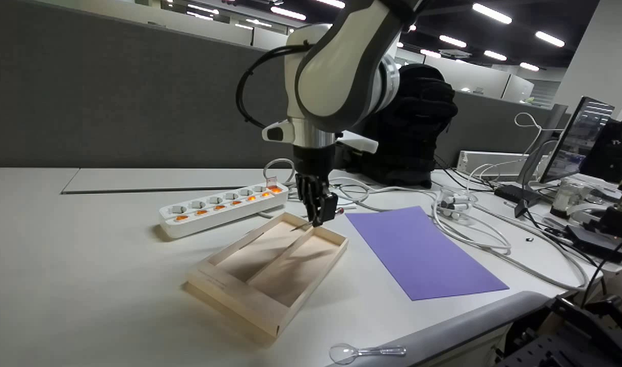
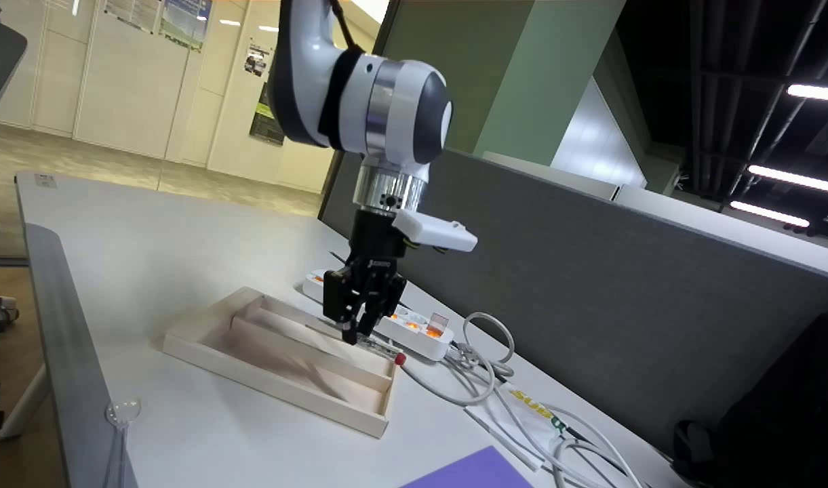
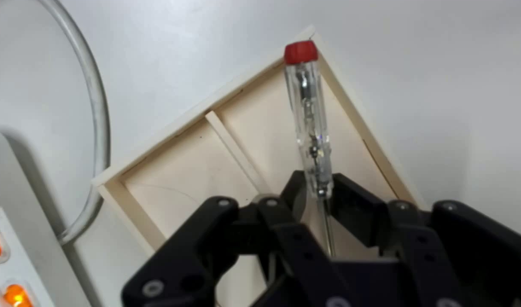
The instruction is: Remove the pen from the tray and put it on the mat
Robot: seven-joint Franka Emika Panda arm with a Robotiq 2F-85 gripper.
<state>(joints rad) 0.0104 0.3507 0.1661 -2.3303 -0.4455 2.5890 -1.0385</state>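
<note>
The pen (image 3: 310, 123) has a clear handle, a red cap and a thin metal shaft. My gripper (image 3: 319, 183) is shut on it at the lower end of the handle. The pen also shows in both exterior views (image 1: 340, 210) (image 2: 380, 348). The gripper (image 1: 318, 223) (image 2: 357, 332) holds it above the far end of the beige tray (image 1: 229, 295) (image 2: 278, 386). The pen's red end sticks out past the tray's end. The tray (image 3: 158, 140) is below it in the wrist view. The purple mat (image 1: 425, 255) lies beside the tray; only a corner (image 2: 478, 471) shows in an exterior view.
A white power strip (image 1: 224, 211) (image 2: 414, 332) with lit orange switches lies behind the tray. White cables (image 1: 474, 234) loop behind and beside the mat. A clear spoon (image 1: 374, 351) lies near the table's front edge. A black backpack (image 1: 412, 127) stands at the back by the partition.
</note>
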